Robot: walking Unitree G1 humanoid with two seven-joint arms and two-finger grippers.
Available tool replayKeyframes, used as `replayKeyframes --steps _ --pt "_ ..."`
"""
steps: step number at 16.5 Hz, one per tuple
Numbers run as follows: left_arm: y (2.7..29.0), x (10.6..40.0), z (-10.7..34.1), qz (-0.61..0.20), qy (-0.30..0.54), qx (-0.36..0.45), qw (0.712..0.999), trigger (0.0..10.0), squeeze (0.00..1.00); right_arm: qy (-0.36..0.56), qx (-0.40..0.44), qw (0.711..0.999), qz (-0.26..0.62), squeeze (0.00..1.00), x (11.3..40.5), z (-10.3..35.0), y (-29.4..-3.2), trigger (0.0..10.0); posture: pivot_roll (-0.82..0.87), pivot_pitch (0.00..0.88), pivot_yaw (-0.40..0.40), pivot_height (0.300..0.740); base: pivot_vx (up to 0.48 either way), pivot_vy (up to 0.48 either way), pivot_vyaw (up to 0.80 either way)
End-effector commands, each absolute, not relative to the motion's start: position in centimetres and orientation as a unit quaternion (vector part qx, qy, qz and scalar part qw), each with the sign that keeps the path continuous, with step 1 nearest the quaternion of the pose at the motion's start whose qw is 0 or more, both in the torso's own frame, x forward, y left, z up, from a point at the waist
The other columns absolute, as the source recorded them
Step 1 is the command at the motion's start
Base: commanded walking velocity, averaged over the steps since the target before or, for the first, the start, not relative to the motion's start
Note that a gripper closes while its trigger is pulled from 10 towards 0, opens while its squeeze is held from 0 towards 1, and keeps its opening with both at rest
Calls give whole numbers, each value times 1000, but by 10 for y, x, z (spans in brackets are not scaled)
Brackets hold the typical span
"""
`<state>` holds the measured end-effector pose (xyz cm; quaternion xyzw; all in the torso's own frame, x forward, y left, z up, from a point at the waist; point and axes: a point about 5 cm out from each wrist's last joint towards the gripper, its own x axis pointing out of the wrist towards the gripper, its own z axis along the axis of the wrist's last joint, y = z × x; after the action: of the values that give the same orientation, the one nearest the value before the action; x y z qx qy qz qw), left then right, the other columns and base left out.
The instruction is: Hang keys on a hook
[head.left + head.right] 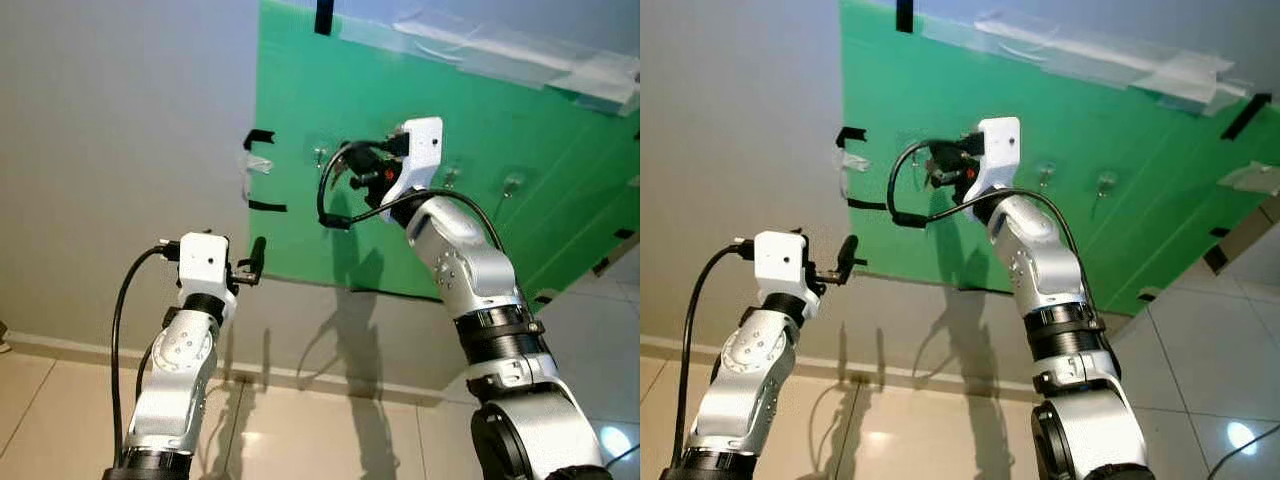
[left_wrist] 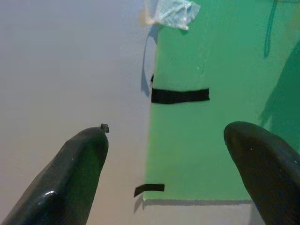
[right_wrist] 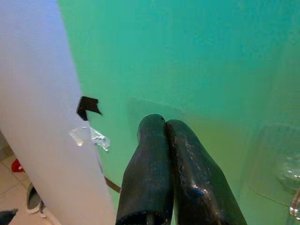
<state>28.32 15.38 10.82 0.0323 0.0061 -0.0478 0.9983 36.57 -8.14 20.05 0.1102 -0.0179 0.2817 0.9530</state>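
A green board (image 1: 500,130) is taped to the grey wall, with several clear stick-on hooks (image 1: 514,183) in a row across it. My right gripper (image 1: 350,162) is raised against the board between the leftmost hook (image 1: 320,153) and the one after it. In the right wrist view its fingers (image 3: 154,154) are pressed together with nothing visible between them, and a clear hook (image 3: 290,187) sits close beside them. A small red part (image 1: 388,175) shows by that wrist; I cannot tell what it is. My left gripper (image 2: 173,154) is open and empty, held lower near the board's bottom left corner.
Black tape strips (image 1: 258,137) and crumpled clear tape (image 1: 258,165) mark the board's left edge. Wide clear tape (image 1: 520,50) runs along its top. A beige tiled floor (image 1: 330,430) lies below the wall.
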Motion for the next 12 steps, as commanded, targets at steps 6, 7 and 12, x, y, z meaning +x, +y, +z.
replayKeyframes --steps 6,7,12 --pt "149 277 102 -50 18 14 998 10000 0 25 103 953 283 0 374 187 -70 10000 125 0 -153 740 0 0 0" --pt "151 274 101 -44 20 13 999 10000 0 28 100 952 287 0 375 187 -68 10000 131 0 -158 740 0 0 0" --pt "153 268 100 -33 21 9 999 10000 0 36 89 950 296 0 380 183 -61 10000 156 0 -179 740 0 0 0"
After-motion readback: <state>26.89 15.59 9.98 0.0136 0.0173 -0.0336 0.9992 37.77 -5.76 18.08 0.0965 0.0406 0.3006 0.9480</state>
